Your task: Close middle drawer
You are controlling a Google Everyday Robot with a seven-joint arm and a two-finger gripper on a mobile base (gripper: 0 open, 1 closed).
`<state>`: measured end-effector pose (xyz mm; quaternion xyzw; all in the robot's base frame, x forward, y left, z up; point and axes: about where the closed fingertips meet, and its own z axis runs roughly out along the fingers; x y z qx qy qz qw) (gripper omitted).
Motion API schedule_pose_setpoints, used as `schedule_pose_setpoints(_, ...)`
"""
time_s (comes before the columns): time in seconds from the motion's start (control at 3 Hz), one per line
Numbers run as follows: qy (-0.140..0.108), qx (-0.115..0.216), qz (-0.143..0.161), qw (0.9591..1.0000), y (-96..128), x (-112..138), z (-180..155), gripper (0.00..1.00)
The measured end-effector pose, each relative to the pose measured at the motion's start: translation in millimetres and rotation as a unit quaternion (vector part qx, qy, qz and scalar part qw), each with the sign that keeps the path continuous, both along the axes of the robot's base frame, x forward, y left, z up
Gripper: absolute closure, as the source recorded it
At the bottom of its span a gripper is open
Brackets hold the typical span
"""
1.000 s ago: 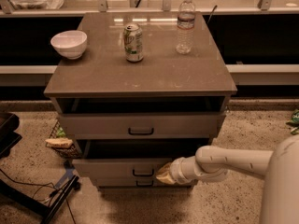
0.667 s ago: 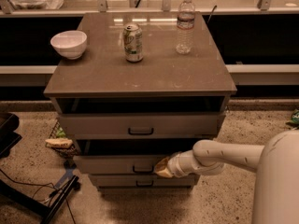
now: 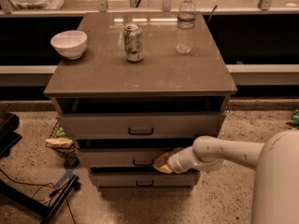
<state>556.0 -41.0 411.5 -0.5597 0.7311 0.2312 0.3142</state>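
Push phase: claw (image 3: 162, 163) on middle drawer (image 3: 107, 157) front

Middle drawer sat second of three in the cabinet, its front a little proud of the bottom drawer (image 3: 117, 178) below, with a dark gap showing above it. So it looked mostly in but not seated, by my read. Top drawer (image 3: 93, 124) stood further out toward the near side, overhanging it.

Claw was at the middle drawer's front face, just right of the small dark pull (image 3: 142, 162), apparently touching the panel. Claw state: cannot tell whether apart or together, as the tip read only as a tan blob against the front.

Arm (image 3: 229, 152) came in low from the right, forearm near horizontal, wrist angled left and slightly down into the drawer front. Robot body (image 3: 280, 181) filled the near right corner.

Next move, as I judged it: a straight push toward the far side, square to the face, until the front lined up with the cabinet. Contact was off-centre to the right, so racking the drawer was the risk. Keep the wrist below the top drawer's overhang.

Bowl (image 3: 68, 43), can (image 3: 133, 42) and bottle (image 3: 186, 24) stood on the counter (image 3: 140, 73), well apart from the action. A hard shove could rock them.
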Motion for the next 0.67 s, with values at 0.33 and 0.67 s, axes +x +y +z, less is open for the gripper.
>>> schedule_pose_setpoints(0.33,-0.014,0.011,-0.002,0.9998,1.1,19.9,11.3,1.00)
schedule_pose_setpoints(0.67,-0.014,0.011,-0.002,0.9998,1.2,19.9,11.3,1.00)
